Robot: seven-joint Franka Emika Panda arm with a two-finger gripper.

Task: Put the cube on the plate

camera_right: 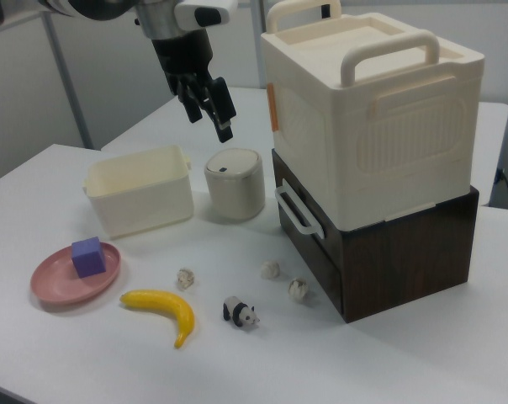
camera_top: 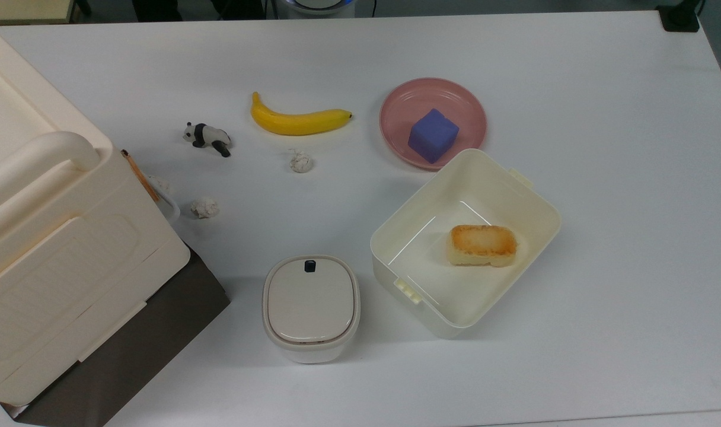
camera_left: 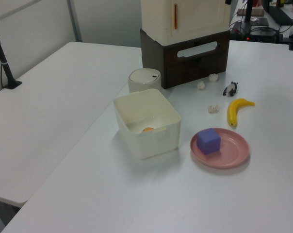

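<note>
Cube [camera_top: 433, 135]: matt, soft-looking. Plate [camera_top: 402, 104]: smooth, slight sheen. Tub [camera_top: 532, 204]: glossy cream plastic. Drawer unit [camera_right: 405, 252]: dark wood grain. Tabletop [camera_top: 621, 178]: smooth, white, matt

In the right view the arm ends in a silvery-grey rounded wrist with a white block fixed to its side, bearing a small dark mark. Below it hangs the black tool [camera_right: 208, 108], blocky at its base, with two slim black fingers [camera_right: 224, 109].
</note>
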